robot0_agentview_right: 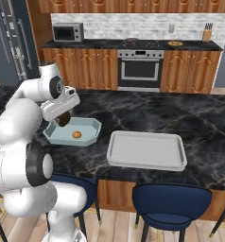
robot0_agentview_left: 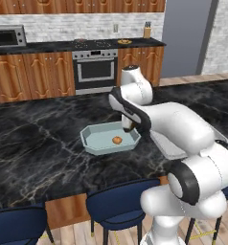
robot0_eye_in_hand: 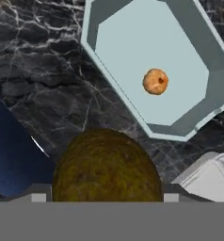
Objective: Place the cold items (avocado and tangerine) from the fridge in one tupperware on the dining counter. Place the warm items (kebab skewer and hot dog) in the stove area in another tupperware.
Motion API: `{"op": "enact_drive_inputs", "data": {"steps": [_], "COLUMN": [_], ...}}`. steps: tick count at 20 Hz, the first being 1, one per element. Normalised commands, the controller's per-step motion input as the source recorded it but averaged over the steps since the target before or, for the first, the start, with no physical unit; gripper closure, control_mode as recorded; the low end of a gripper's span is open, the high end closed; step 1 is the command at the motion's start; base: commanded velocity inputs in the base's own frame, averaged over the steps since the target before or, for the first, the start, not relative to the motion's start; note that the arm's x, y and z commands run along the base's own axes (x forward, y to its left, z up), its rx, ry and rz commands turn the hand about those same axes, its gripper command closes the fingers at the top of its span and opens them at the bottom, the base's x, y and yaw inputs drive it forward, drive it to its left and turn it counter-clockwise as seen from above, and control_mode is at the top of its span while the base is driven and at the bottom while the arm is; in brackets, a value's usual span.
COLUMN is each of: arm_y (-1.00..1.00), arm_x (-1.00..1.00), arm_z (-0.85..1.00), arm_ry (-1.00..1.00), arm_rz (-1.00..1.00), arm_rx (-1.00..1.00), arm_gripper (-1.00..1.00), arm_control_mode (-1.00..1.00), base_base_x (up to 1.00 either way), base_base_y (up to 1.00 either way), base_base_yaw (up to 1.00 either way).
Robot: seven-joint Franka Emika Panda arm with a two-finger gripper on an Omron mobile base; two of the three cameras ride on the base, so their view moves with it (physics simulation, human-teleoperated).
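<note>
End effector [robot0_eye_in_hand: 107, 190] grips the rough, rounded avocado [robot0_eye_in_hand: 107, 167] between wide-set jaws — hand view reveals the tangerine [robot0_eye_in_hand: 155, 81] in the octagonal tupperware [robot0_eye_in_hand: 132, 19].

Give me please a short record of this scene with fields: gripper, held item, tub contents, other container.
gripper: shut on the avocado, near the tub's edge
held item: avocado, brown-green, between the fingers
tub: light blue, on the dark counter, holds the tangerine
tangerine: lies alone on the tub floor
tray: grey, beside the tub, nothing in it
</note>
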Motion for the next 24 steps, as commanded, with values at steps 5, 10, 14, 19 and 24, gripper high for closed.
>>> {"op": "enact_drive_inputs", "data": {"steps": [5, 10, 14, 19, 24], "arm_y": [0.41, 0.41, 0.33, 0.26, 0.09], "arm_x": [0.7, 0.57, 0.48, 0.38, 0.24], "arm_z": [-0.41, -0.55, -0.5, -0.49, -0.43], "arm_ry": [0.15, 0.09, 0.0, 0.0, 0.0], "arm_rz": [0.26, 0.19, 0.05, 0.0, 0.0], "arm_rx": [0.0, 0.0, 0.0, 0.0, 0.0], "arm_gripper": [1.0, 1.0, 1.0, 1.0, 1.0], "arm_control_mode": [-1.0, -1.0, -1.0, -1.0, -1.0], "base_base_x": [0.0, 0.0, 0.0, 0.0, 0.0], "base_base_y": [0.0, 0.0, 0.0, 0.0, 0.0], "base_base_yaw": [0.0, 0.0, 0.0, 0.0, 0.0]}}
